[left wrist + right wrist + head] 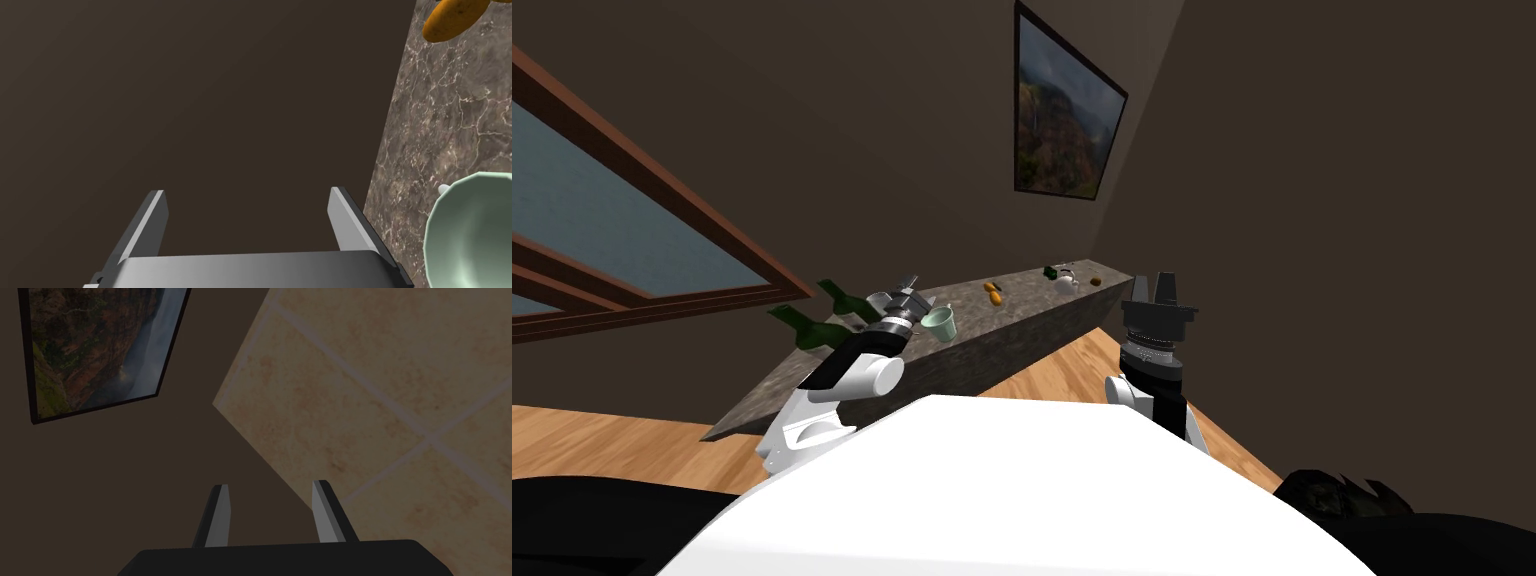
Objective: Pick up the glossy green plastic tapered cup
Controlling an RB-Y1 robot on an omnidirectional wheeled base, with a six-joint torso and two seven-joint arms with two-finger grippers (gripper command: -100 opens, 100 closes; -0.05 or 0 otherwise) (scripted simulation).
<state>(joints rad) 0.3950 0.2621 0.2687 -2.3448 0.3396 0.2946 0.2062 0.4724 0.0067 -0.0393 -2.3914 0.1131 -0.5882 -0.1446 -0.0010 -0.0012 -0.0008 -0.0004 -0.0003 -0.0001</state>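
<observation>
The left tool (250,220) is held over the near end of the table, with its two thin light grey fingers (156,220) set wide apart and nothing gripped between them. A flat dark brown wall is seen through the gap.

The glossy pale green tapered cup (470,235) is found just beside the tool, outside its fingers and not touched by them. It rests on the dark, white-veined marble table (450,130) with its open mouth turned towards the wrist camera. Further along the same table, past the cup, an elongated orange object (452,17) is seen lying, well apart from the cup.

On the other side of the left forearm, two dark green glass bottles (802,325) (847,298) are placed at the table's end, their necks pointed away from the cup. Whether they lie flat cannot be told.

At the far end of the table a small dark green item (1050,271), a small white item (1065,282) and a small brown item (1095,282) are grouped, too small to be named.

The right tool (1154,284) is raised off to the side of the table, above the wooden floor (1072,365). Its fingers are parted by a narrower gap and nothing is held.
</observation>
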